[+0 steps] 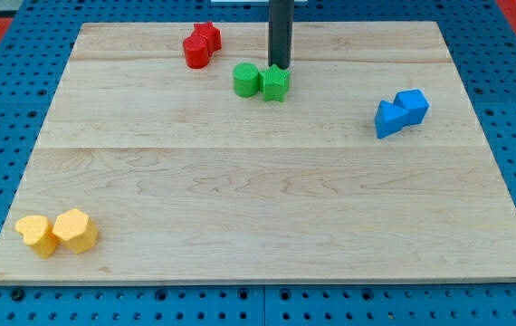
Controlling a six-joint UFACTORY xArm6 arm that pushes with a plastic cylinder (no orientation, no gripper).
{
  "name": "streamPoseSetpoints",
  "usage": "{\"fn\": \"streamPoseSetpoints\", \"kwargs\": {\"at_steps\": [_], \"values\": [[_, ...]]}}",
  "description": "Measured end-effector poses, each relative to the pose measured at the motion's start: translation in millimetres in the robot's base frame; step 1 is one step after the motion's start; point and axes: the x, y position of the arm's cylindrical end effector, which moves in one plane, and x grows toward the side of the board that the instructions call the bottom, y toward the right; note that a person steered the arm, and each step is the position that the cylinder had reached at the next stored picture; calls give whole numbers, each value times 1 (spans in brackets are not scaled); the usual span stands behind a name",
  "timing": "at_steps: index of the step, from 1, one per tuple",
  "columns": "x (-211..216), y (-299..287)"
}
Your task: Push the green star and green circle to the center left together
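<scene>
The green circle [246, 79] and the green star [276, 83] sit side by side, touching, near the view's top centre of the wooden board [258, 181]. The circle is on the left, the star on the right. My tip [280, 66] stands just behind the star, at its top edge, touching or almost touching it. The dark rod rises straight up out of the view's top.
Two red blocks [200, 44] sit together at the view's top, left of the green pair. Two blue blocks [401, 112] sit at the view's right. Two yellow blocks [57, 232] sit at the bottom left corner. Blue pegboard surrounds the board.
</scene>
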Motion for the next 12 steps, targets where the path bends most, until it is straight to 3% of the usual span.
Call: {"fn": "streamPoseSetpoints", "kwargs": {"at_steps": [1, 2, 4, 6, 7, 8, 10, 12], "values": [[25, 65], [49, 34], [19, -103], [4, -96], [-28, -110], [-34, -148], [0, -164], [-21, -154]]}}
